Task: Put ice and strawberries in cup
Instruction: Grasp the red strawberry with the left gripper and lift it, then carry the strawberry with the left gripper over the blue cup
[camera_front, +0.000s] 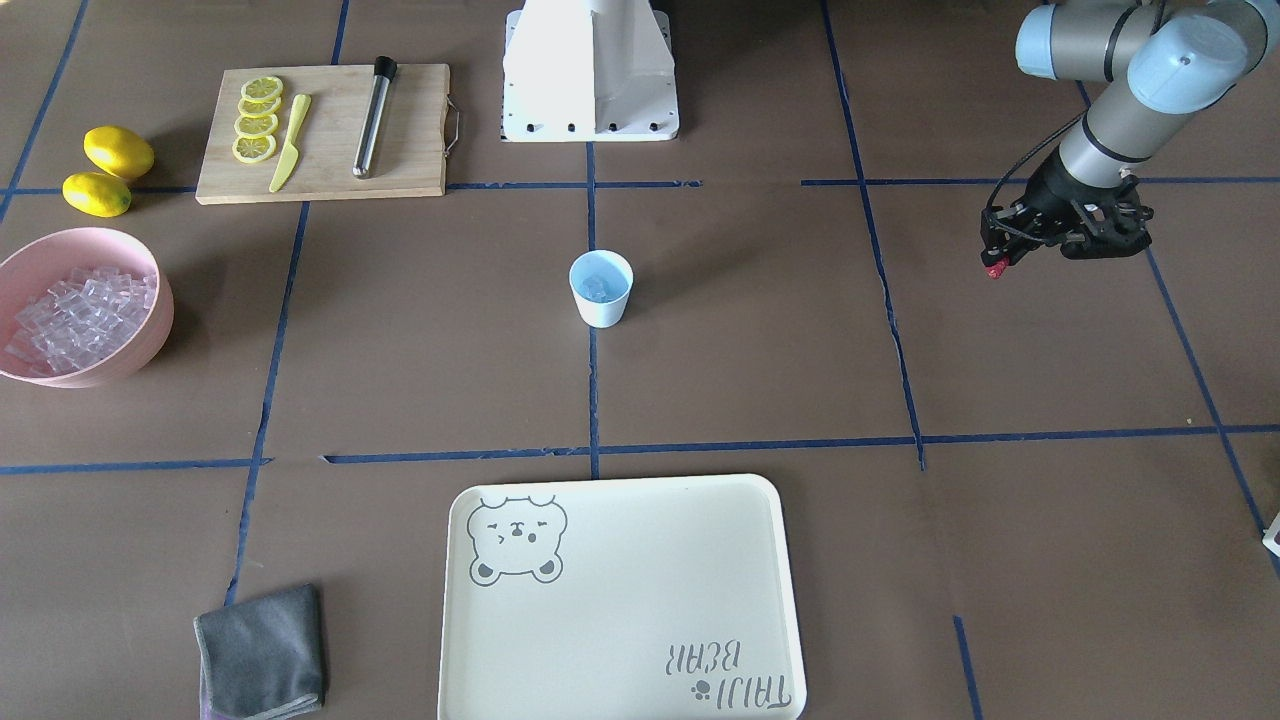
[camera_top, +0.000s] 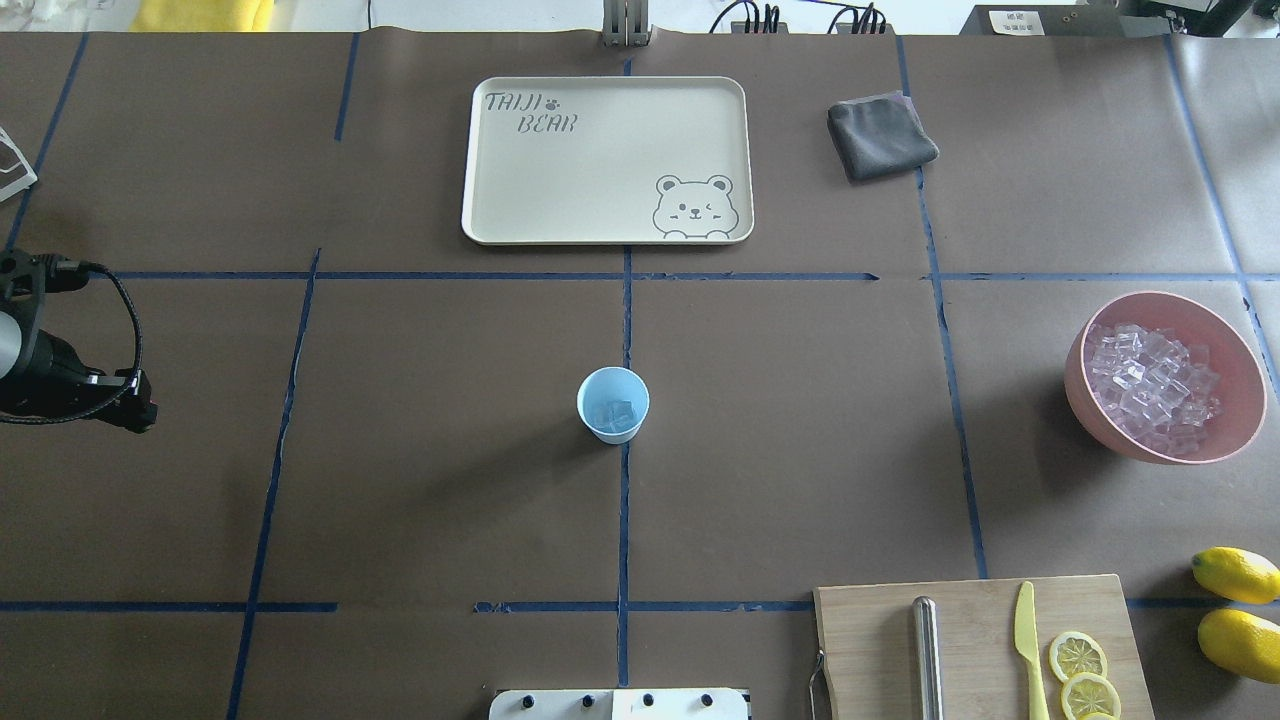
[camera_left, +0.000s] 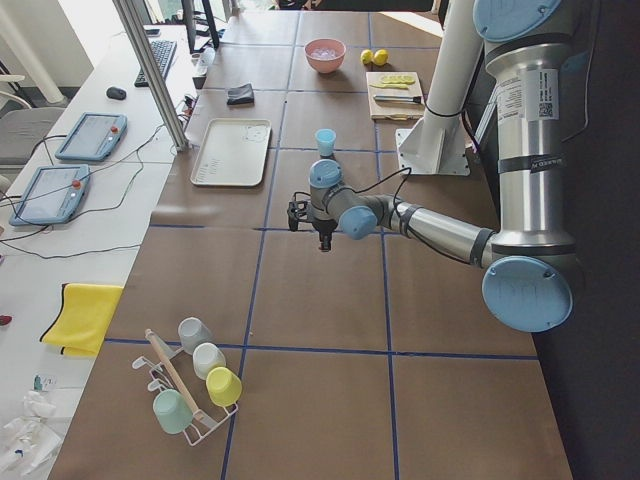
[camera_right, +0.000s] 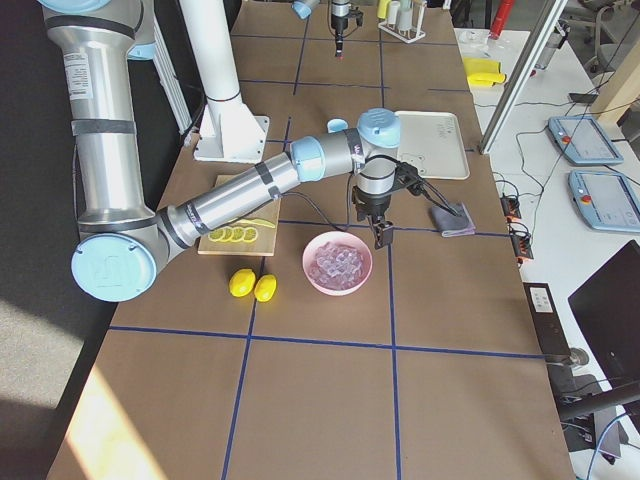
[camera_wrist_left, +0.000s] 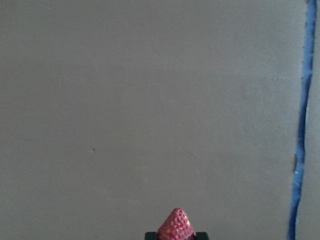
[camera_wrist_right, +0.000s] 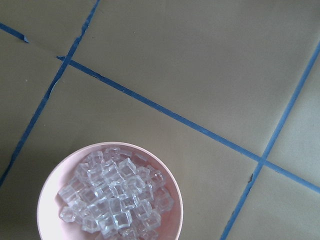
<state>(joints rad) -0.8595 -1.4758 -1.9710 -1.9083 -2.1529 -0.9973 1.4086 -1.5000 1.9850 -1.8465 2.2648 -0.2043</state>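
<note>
One strawberry (camera_front: 995, 271) sits pinched in the left gripper (camera_front: 1000, 258), well apart from the cup (camera_front: 601, 300)

Front camera: the cup stands upright at the middle of the table (camera_front: 800, 350) with ice (camera_front: 596, 288) inside it; the left gripper hangs above the table off to one side, its fingers closed narrow on the red fruit, and a pink bowl (camera_front: 165, 300) heaped with more ice sits at the other side. Overhead: clear ice lies at the cup's bottom. Right-end camera: the right gripper (camera_right: 383, 236) hangs near the bowl's rim, and its fingers are wide open. Left wrist camera: the strawberry's tip pokes out between dark fingers over bare table. Right wrist camera: it looks down on the bowl of ice
</note>
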